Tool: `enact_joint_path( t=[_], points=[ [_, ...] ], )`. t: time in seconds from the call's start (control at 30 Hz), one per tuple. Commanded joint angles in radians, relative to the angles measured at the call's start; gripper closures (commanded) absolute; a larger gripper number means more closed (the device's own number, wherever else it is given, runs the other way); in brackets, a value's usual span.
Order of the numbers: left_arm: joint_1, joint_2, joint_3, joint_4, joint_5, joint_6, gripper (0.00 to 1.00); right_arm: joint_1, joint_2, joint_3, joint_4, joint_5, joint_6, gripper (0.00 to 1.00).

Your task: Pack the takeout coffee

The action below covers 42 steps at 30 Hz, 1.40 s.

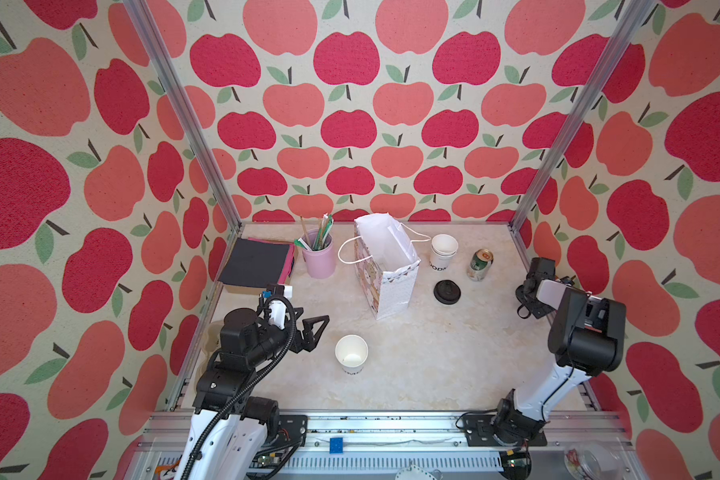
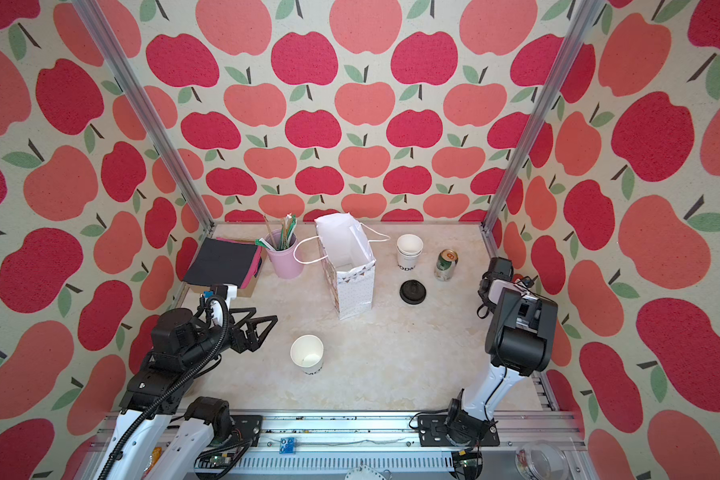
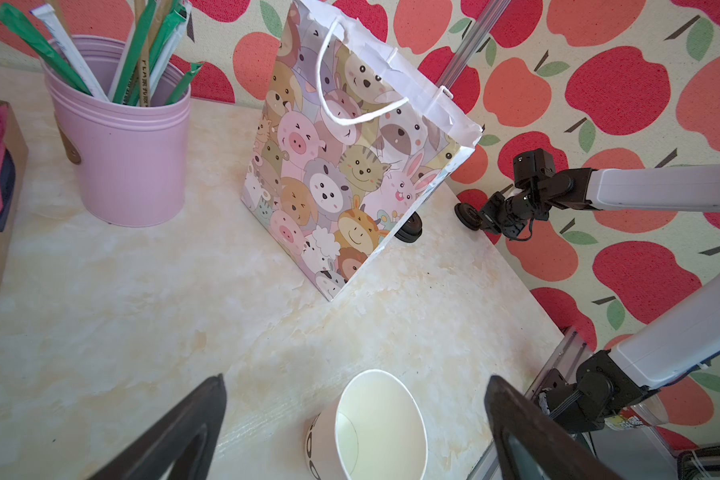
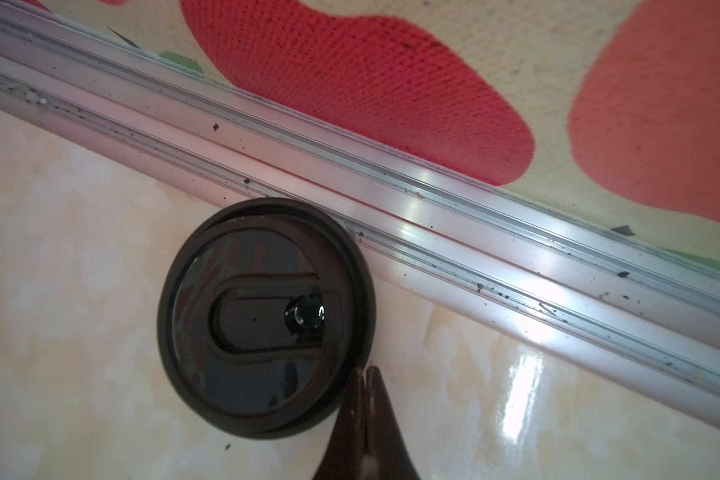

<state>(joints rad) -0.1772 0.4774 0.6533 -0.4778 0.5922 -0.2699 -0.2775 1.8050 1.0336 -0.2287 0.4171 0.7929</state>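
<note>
Takeout coffee cup (image 1: 351,355): white paper, open-topped, lower centre of frame; left gripper (image 3: 356,379) spread wide nearby; right gripper (image 4: 364,370) pinches rim of glossy black lid (image 4: 262,320).

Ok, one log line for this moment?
left gripper: open, beside lidless paper cup | right gripper: shut on black lid rim | gift bag: upright, open | cup not packed

The black plastic lid (image 4: 267,320) pinched in the right end effector (image 4: 364,374) looked smooth and glossy. Below it the marble-look tabletop (image 4: 59,270) shone; beyond it ran a dusty metal rail (image 4: 474,232) and a coarse woven cloth wall (image 4: 371,83).
</note>
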Motion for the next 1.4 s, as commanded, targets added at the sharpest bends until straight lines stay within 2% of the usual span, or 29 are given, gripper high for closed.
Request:
enact_joint_path(
  t=[0.0, 0.3, 0.43, 0.5, 0.6, 0.83, 1.37],
  points=[
    [-0.002, -0.016, -0.011, 0.013, 0.011, 0.011, 0.01, -0.008, 0.014, 0.011, -0.017, -0.024, 0.014, 1.00],
    [-0.002, -0.017, -0.011, 0.014, 0.011, 0.011, 0.01, -0.005, 0.004, 0.008, -0.014, -0.079, -0.017, 1.00],
    [-0.001, -0.017, -0.012, 0.015, 0.011, 0.011, 0.01, 0.011, -0.044, 0.004, -0.021, -0.052, -0.054, 0.99],
    [-0.001, -0.017, -0.012, 0.016, 0.011, 0.011, 0.01, 0.017, -0.075, -0.002, -0.016, -0.040, -0.075, 0.88],
    [-0.002, -0.016, -0.012, 0.016, 0.011, 0.011, 0.01, 0.021, -0.112, -0.003, -0.018, -0.022, -0.095, 0.77],
    [-0.001, -0.016, -0.012, 0.014, 0.009, 0.009, 0.01, 0.014, -0.090, 0.037, -0.035, -0.008, -0.130, 0.63],
    [-0.001, -0.017, -0.012, 0.014, 0.008, 0.009, 0.01, -0.023, 0.000, 0.063, -0.015, -0.037, -0.127, 0.62]
  ],
)
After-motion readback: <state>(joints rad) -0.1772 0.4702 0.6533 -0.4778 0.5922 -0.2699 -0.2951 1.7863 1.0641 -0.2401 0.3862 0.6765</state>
